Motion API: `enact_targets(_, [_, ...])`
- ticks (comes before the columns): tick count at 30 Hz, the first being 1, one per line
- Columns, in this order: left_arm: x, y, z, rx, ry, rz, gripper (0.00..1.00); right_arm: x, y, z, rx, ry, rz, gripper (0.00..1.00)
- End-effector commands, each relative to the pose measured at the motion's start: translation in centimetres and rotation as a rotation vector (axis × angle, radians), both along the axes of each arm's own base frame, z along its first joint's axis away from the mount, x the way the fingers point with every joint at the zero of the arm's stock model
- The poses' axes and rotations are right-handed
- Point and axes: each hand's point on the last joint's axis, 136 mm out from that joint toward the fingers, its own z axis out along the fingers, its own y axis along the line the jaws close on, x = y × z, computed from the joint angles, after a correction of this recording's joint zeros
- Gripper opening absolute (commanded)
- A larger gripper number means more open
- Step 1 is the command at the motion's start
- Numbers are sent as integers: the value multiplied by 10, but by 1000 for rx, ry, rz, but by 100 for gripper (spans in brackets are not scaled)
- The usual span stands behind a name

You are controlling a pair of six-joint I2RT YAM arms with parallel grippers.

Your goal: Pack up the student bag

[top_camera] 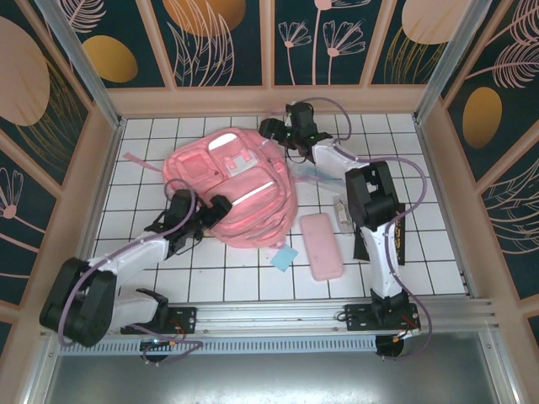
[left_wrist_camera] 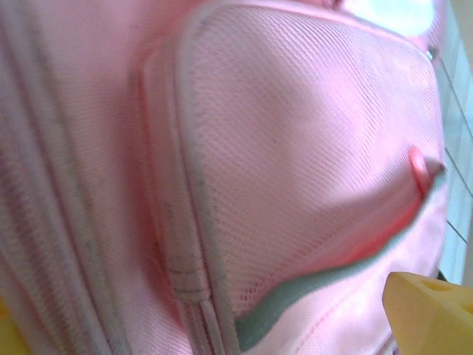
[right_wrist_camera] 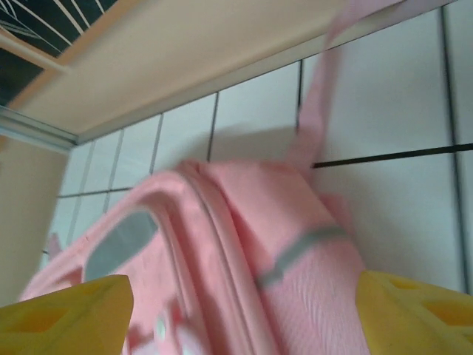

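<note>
1. Tiles of the bench [top_camera: 438,252] carry the student bag [top_camera: 229,181], flat, left of centre.
2. The left hand [top_camera: 200,212] sits at its near-left edge, fingers seemingly spread against the fabric.
3. The right hand [top_camera: 282,132] hangs over its far-right corner, fingers wide apart.

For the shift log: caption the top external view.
Left gripper and right gripper at opposite ends of the student bag on a tiled table, pencil case beside it.

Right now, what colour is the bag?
The bag is pink, clearest in the top view.
</note>
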Motion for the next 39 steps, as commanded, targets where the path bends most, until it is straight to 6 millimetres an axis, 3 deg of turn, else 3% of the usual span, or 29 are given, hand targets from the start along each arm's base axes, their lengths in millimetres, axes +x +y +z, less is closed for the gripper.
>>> enact_targets(1, [43, -57, 66, -141, -178, -89, 99, -37, -33, 26, -164, -15, -18, 81])
enact_targets(4, [59, -67, 83, -83, -204, -127, 99, -80, -60, 16, -202, 39, -44, 82])
enact_targets(10, [74, -21, 91, 207, -225, -20, 99, -175, -87, -12, -166, 197, -72, 82])
enact_targets(14, [78, 4, 83, 253, -208, 28, 99, -206, -90, -32, -125, 268, -102, 83])
enact_targets(19, [80, 39, 48, 298, -126, 106, 99, -195, -82, -50, -69, 250, -125, 82])
enact_targets(22, [80, 47, 27, 300, -81, 139, 99, -177, -91, -59, -86, 254, -190, 81])
enact_targets(26, [82, 56, 10, 299, -59, 208, 96, -168, -95, -61, -72, 250, -222, 79])
enact_targets(31, [95, 68, -5, 296, -76, 288, 80, -172, -96, -65, -69, 256, -217, 79])
enact_targets(39, [124, 60, -26, 235, -140, 315, 63, -176, -100, -68, -79, 260, -223, 78])
